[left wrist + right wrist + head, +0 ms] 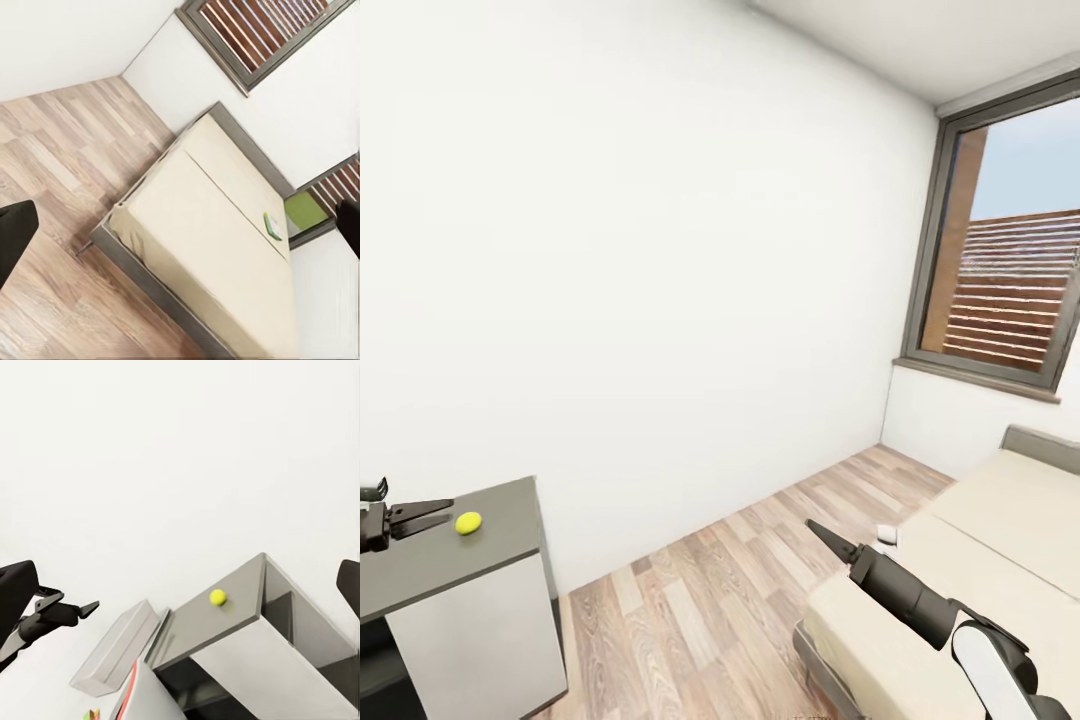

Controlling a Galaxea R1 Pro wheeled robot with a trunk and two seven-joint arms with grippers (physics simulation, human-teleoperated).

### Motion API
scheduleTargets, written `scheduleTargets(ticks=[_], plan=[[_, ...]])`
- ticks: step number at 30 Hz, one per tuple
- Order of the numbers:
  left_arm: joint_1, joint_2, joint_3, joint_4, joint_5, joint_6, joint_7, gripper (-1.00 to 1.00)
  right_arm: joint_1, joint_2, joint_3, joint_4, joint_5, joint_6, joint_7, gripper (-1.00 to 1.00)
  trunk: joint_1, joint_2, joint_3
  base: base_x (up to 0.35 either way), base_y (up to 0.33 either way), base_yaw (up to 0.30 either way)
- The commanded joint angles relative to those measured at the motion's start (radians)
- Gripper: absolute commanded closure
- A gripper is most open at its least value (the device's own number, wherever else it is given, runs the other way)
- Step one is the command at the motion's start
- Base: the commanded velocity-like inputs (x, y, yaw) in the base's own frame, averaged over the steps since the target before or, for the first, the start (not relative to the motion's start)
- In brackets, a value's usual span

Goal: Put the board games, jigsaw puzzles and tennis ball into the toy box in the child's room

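The tennis ball lies on the dark-grey-topped low section of the table, near its far edge. My left gripper hovers level with it, a short way to its left, fingers pointing at it, open and empty. The ball and the left gripper also appear in the right wrist view, with the light grey toy box beside the table section. My right gripper is open and empty over the foot of the bed. A green-white board game lies on the bed near the wall.
A blank white wall stands straight ahead. Wood-plank floor runs between the table and the bed. A grey-framed window is at the right. A red-edged flat box and a bit of multicolour square lie near the toy box.
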Motion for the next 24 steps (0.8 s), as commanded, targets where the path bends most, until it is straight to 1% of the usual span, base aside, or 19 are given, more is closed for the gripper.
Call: scheduleTargets(ticks=[1,15,20,24], plan=[[0.000,0.001,0.000,0.000,-0.001,0.011,-0.004,-1.00,-0.001,0.000,-0.001,0.000,-0.007,0.008,0.000,-1.00,0.000,-0.001,0.001,-0.303,0.000,-0.208],[0.000,0.000,0.000,-0.001,-0.001,0.010,-0.004,-1.00,-0.001,0.001,-0.001,0.000,-0.007,0.008,-0.003,-1.00,0.000,-0.001,0.018,-0.315,0.000,-0.208],[0.000,-0.002,-0.001,-0.001,-0.001,0.010,-0.004,-1.00,-0.001,0.001,-0.001,0.001,-0.006,0.008,-0.003,-1.00,0.000,-0.001,0.024,-0.202,-0.056,-0.208],[0.000,-0.002,-0.001,-0.001,-0.001,0.010,-0.004,-1.00,-0.001,0.000,-0.001,0.000,-0.007,0.007,-0.006,-1.00,0.000,-0.001,0.027,-0.099,-0.126,-0.152]])
